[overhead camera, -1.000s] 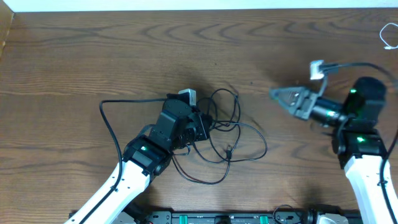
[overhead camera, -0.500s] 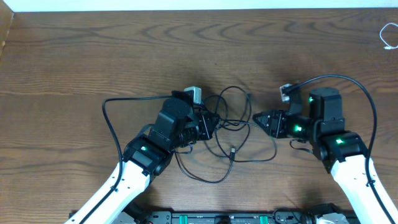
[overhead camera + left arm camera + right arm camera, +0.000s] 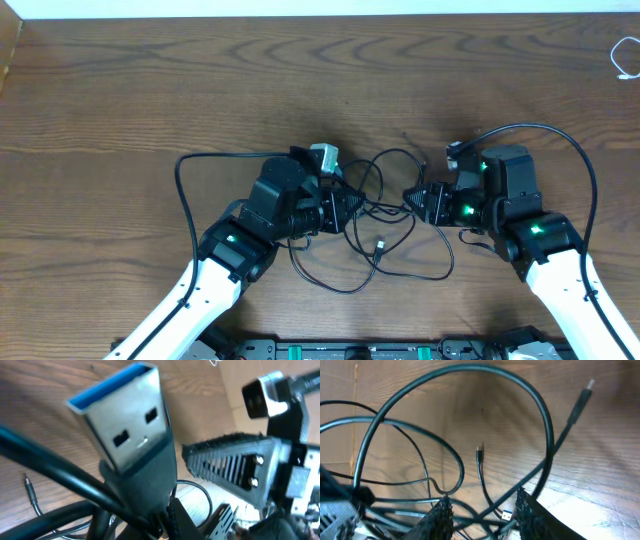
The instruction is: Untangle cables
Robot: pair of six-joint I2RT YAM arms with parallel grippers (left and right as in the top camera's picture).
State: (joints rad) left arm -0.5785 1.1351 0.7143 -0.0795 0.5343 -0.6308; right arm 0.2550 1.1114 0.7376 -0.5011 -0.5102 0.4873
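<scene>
Left claw (image 3: 348,208) is clamped shut on a black cable below its USB-A plug (image 3: 125,425), right claw (image 3: 482,509) hangs half open gripping nothing with the black cables (image 3: 549,425) looped right between its tips, so I'd pinch just one strand and pull gently apart.

wide wooden table (image 3: 150,80): dark brown, wavy darker grain | thin flexible black cords (image 3: 383,207): plain black | thin white cord (image 3: 616,60), far right corner: white | metal USB plug (image 3: 125,415): silver shell, blue insert, black sleeve | two robot arms (image 3: 200,290): white shells, black joints, green lights
</scene>
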